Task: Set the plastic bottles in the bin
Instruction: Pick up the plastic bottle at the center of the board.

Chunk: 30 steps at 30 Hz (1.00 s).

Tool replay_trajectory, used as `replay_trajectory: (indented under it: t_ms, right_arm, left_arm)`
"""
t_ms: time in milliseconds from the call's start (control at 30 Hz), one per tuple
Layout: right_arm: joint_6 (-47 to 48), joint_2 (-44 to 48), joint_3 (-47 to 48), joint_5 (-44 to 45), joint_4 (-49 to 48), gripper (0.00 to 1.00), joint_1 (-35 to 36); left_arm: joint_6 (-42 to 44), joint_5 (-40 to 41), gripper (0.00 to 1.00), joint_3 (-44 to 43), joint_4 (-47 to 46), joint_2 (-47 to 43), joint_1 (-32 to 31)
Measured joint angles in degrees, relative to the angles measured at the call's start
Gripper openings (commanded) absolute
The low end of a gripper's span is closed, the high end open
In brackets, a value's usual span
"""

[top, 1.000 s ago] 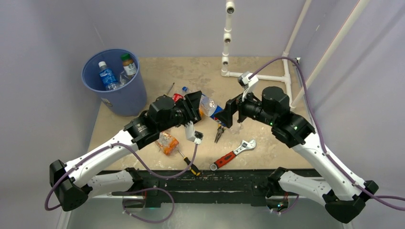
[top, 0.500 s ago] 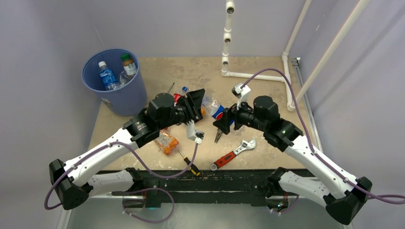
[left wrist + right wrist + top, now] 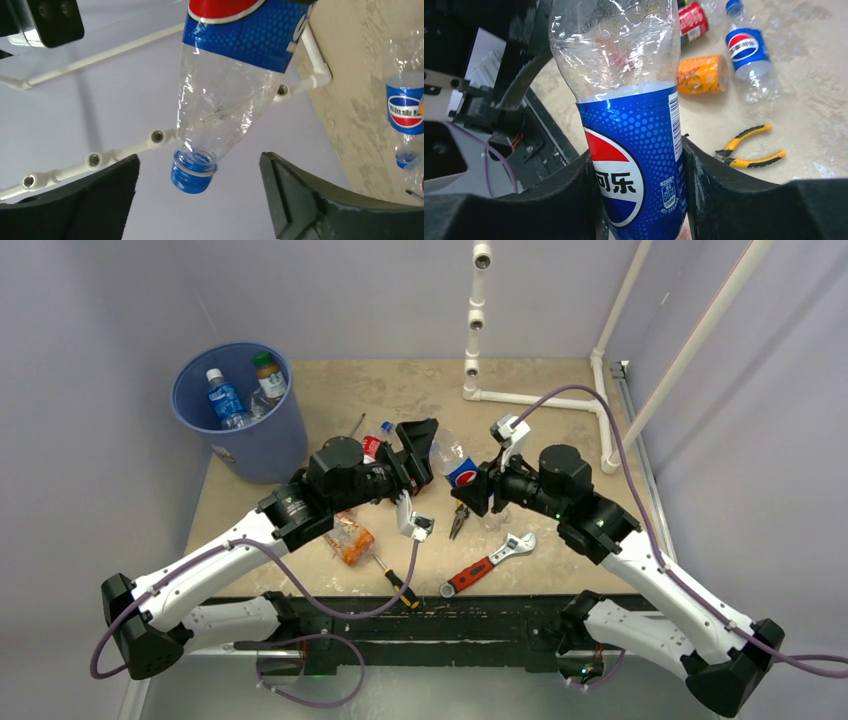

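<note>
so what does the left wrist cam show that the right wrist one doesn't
Only the left wrist: the clear bottle's blue cap, hanging untouched between the fingers of the open left gripper, with the white pipe frame behind.

Only the right wrist: the right gripper clamped on the label, plus yellow-handled pliers, an orange bottle and a red-labelled bottle on the table.

Both: that same bottle's blue label and crumpled clear body.
</note>
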State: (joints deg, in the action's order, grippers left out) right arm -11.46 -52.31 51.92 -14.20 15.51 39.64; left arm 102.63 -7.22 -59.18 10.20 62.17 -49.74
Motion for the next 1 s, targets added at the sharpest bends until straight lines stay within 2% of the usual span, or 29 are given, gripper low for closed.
replay_trajectory:
  t_ms: [167, 400, 500, 600, 767, 867, 1000]
  right_arm:
    - [-0.72, 5.31, -1.46, 2.93, -2.49, 0.42, -0.31]
    - [-2.69, 21.84, -7.45, 12.41, -9.31, 0.41, -0.31]
    - [-3.63, 27.63, -11.32, 15.89, -14.34, 0.41, -0.31]
    - [-4.46, 30.45, -15.34, 17.86, -18.75, 0.40, -0.35]
    - [-6.21, 28.63, -19.63, 17.75, -23.82, 0.39, -0.35]
    - [-7.43, 26.23, -21.33, 16.79, -26.69, 0.39, -0.33]
    - [-9.05, 23.67, -22.73, 14.67, -30.53, 0.38, -0.33]
  left_arm:
    - [-6.45, -1.31, 0.98, 0.00, -1.88, -1.33, -0.68]
    - [-19.91, 1.42, 0.99, 0.00, -2.95, -1.16, -0.66]
    - [-32.68, 3.50, 0.99, 1.40, -8.07, -1.27, -0.66]
    - [-50.66, 9.05, 0.99, 3.19, -14.88, -1.64, -0.70]
    - [-81.05, 18.51, 0.99, 2.21, -20.96, -2.51, -0.50]
    - [-95.65, 19.50, 0.98, 1.70, -24.50, -3.54, -0.07]
    - [-112.80, 17.09, 0.96, -8.33, -22.84, 1.22, 1.42]
